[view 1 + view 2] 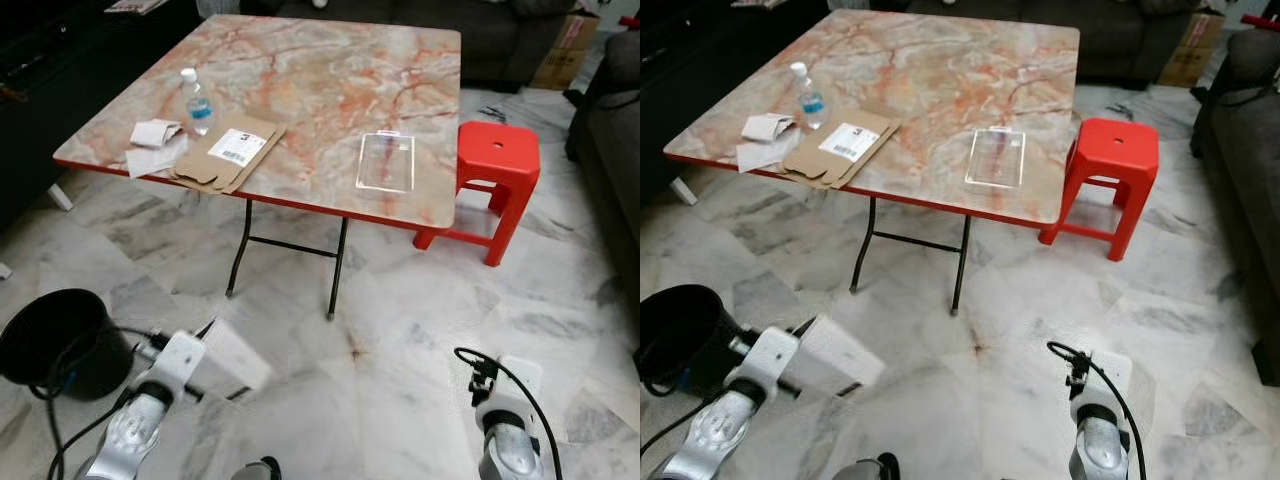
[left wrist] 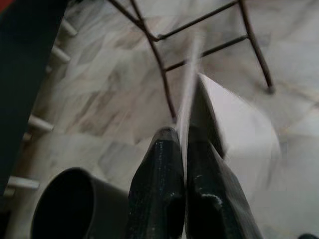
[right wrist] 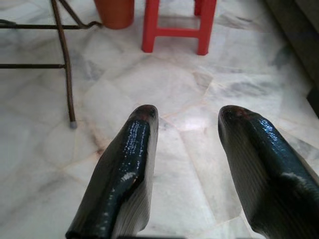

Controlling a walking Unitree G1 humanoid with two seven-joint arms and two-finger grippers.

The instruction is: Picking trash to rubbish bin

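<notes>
The left gripper (image 2: 182, 137) pinches a white cardboard box by its thin flap beside the black bin (image 1: 60, 340) (blurred); the right gripper (image 3: 187, 117) hangs wide apart.

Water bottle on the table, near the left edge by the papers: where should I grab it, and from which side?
Grip the water bottle around its clear body, just above the blue label, probably coming from the robot's side and slightly right. It stands upright with its cap up, so a level pinch suits it. The crumpled paper crowds its left and the flattened cardboard lies just in front.
</notes>
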